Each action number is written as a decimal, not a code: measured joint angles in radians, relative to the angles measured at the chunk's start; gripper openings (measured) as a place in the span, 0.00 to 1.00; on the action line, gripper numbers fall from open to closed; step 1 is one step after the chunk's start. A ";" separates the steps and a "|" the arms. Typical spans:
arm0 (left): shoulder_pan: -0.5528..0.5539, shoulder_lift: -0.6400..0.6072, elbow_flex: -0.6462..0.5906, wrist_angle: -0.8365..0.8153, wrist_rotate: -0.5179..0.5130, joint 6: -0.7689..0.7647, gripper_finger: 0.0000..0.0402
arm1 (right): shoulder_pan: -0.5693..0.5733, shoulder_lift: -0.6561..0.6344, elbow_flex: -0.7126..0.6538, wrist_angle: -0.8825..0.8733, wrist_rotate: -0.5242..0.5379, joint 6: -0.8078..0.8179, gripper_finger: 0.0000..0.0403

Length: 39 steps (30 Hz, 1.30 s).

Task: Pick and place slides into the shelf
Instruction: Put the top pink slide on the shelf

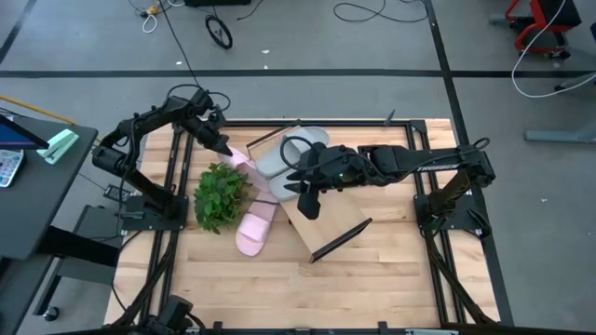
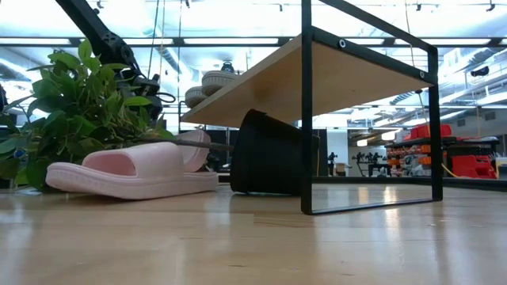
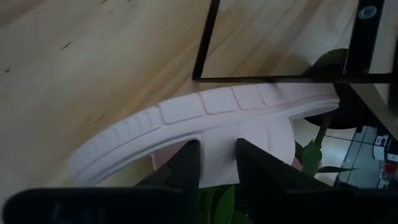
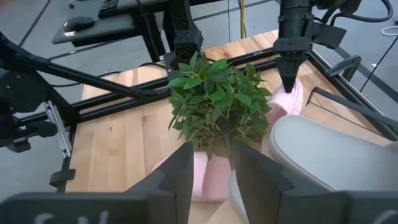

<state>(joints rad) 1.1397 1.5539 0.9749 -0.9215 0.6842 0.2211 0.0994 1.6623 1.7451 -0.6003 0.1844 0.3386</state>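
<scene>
One pink slide [image 1: 242,166] stands on its side between the plant and the shelf [image 1: 326,219], with my left gripper [image 1: 226,149] closing on it. The other pink slide [image 1: 253,228] lies flat on its sole on the table in front of the plant. Two grey slides [image 1: 291,154] rest on the far left end of the shelf board [image 2: 333,79]. My right gripper [image 1: 304,207] hovers above the shelf beside the grey slides. Its fingers [image 4: 180,177] stand apart with nothing between them. My left gripper is closing on the pink slide's strap, its two fingers still apart. The fingers slant down from the table's far left and point at the strap. The slide stands on its side with the ribbed tread [image 3: 186,112] turned toward the gripper.
A green leafy plant [image 1: 221,195] stands close beside both pink slides. A dark rounded object [image 2: 269,154] lies under the shelf next to its black frame leg [image 2: 306,119]. The near half of the tabletop [image 1: 372,279] is bare wood.
</scene>
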 joint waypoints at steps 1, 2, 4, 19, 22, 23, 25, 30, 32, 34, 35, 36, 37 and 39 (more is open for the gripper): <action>0.000 0.000 0.000 0.000 0.000 0.005 0.23 | -0.001 0.000 0.000 0.000 0.000 0.000 0.30; 0.000 0.000 0.000 0.000 0.000 0.013 0.21 | -0.003 0.000 0.000 0.000 0.000 0.000 0.29; 0.000 0.000 0.000 0.001 0.003 0.027 0.15 | -0.006 0.000 0.000 0.000 0.000 0.001 0.28; 0.021 -0.010 0.000 -0.072 0.004 0.074 0.02 | -0.013 0.000 0.000 0.000 0.000 0.010 0.23; 0.036 -0.033 0.000 -0.109 0.003 0.107 0.02 | -0.013 0.000 0.000 0.000 0.000 0.010 0.23; 0.043 -0.045 0.000 -0.117 -0.001 0.118 0.02 | -0.013 0.000 0.000 0.000 0.000 0.010 0.23; 0.056 -0.074 0.000 -0.114 -0.017 0.129 0.02 | -0.013 0.000 0.000 0.000 0.000 0.010 0.23; 0.071 -0.155 0.000 -0.106 -0.030 0.190 0.02 | -0.013 0.000 0.000 0.000 0.000 0.010 0.23; 0.071 -0.179 0.000 -0.101 -0.052 0.193 0.02 | -0.013 0.000 0.000 0.000 0.000 0.010 0.23; 0.071 -0.205 0.000 -0.094 -0.096 0.194 0.02 | -0.013 0.000 0.000 0.000 0.000 0.010 0.23; 0.071 -0.218 0.000 -0.083 -0.116 0.190 0.02 | -0.013 0.000 0.000 0.000 -0.001 0.010 0.23; 0.071 -0.227 0.000 -0.073 -0.130 0.184 0.01 | -0.013 0.000 0.000 0.000 -0.001 0.010 0.23; 0.071 -0.239 0.000 -0.065 -0.137 0.178 0.01 | -0.013 0.000 0.000 0.000 -0.001 0.010 0.23; 0.071 -0.267 0.000 -0.043 -0.156 0.154 0.01 | -0.013 0.000 0.000 0.000 -0.001 0.010 0.23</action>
<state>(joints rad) 1.2102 1.2871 0.9745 -0.9643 0.5286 0.3753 0.0868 1.6623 1.7451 -0.6006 0.1837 0.3481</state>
